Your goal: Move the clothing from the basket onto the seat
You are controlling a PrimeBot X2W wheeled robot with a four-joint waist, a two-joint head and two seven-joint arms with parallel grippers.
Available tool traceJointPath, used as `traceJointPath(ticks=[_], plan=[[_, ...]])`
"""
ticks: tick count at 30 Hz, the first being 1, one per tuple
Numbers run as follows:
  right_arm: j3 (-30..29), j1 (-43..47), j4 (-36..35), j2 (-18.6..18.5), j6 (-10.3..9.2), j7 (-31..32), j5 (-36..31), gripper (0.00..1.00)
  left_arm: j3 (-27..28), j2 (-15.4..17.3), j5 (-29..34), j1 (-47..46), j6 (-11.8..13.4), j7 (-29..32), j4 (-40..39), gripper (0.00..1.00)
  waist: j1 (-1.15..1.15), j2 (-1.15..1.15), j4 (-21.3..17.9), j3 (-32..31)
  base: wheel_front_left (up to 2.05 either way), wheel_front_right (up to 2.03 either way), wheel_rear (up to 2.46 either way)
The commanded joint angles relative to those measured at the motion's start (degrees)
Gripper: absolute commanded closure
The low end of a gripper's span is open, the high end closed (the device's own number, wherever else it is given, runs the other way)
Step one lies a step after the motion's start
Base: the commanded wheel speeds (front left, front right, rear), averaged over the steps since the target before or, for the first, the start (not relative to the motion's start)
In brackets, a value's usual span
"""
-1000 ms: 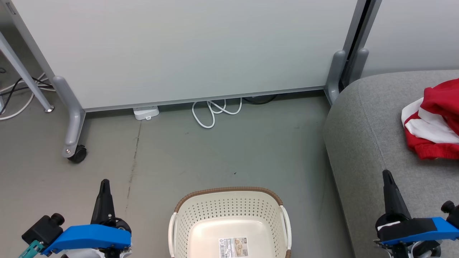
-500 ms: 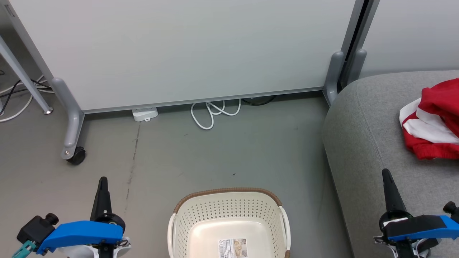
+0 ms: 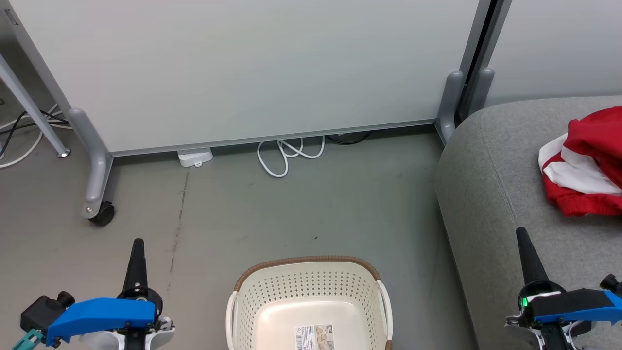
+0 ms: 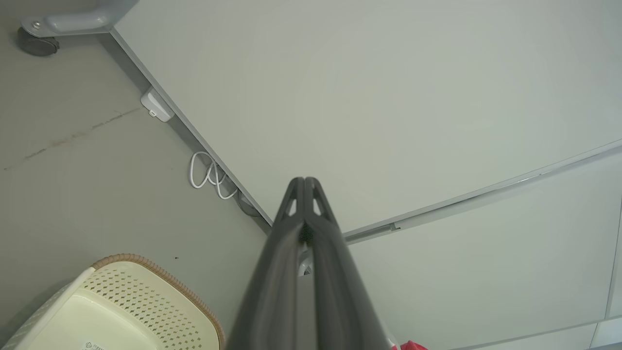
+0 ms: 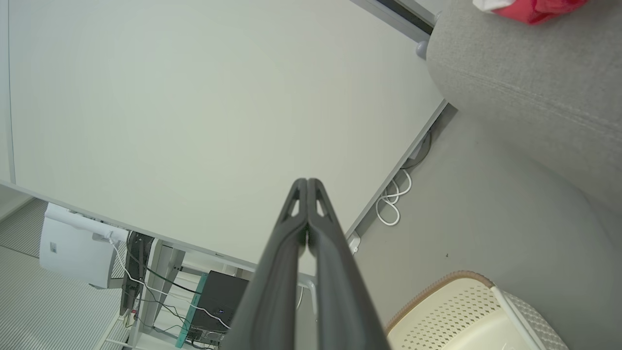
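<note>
1. On the head camera, my left gripper (image 3: 137,247) sat low on the left. Its two dark fingers were pressed tight together with nothing between them. My right gripper (image 3: 523,237) sat low on the right, shut tight too and holding nothing. It was in front of the near part of the grey seat (image 3: 491,194). The basket (image 3: 306,261) stood on the floor (image 3: 291,209) between my two grippers. I could see a paper label (image 3: 315,337) on its bare bottom. The clothing (image 3: 590,160) lay in a red and white heap on the seat. It was up past the right gripper and a bit to its right, not touching it.

2. On the left wrist camera, the left gripper (image 4: 303,181) was shut and pointed at a big pale board (image 4: 340,97). The basket (image 4: 146,301) was low down to the left of the fingers. A white cable (image 4: 209,175) lay looped on the floor, left of the tips.

3. On the right wrist camera, the right gripper (image 5: 307,183) was shut, tips touching. The seat (image 5: 525,87) was up to the right of it. The clothing (image 5: 534,9) sat on the seat, well apart from the fingers. The basket (image 5: 461,311) was low to the right. The cable (image 5: 393,204) lay just right of the tips.
</note>
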Motion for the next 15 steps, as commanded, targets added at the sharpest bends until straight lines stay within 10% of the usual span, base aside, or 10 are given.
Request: traceJointPath(ticks=[1, 15], plan=[[-0.2, -1.2, -0.3, -0.3, 0.03, 0.4, 1.5, 1.0, 0.4, 0.1, -1.3, -1.4, -0.3, 0.3, -0.7, 1.0, 0.0, 0.0, 0.0, 0.0, 0.0, 0.0, 0.0], [-0.3, -1.6, 0.0, -0.3, 0.03, 2.3, 9.1, 1.0, 1.1, 0.1, -9.0, -1.7, -0.4, 2.3, -0.7, 1.0, 0.0, 0.0, -0.3, -0.3, 0.0, 0.0, 0.0]])
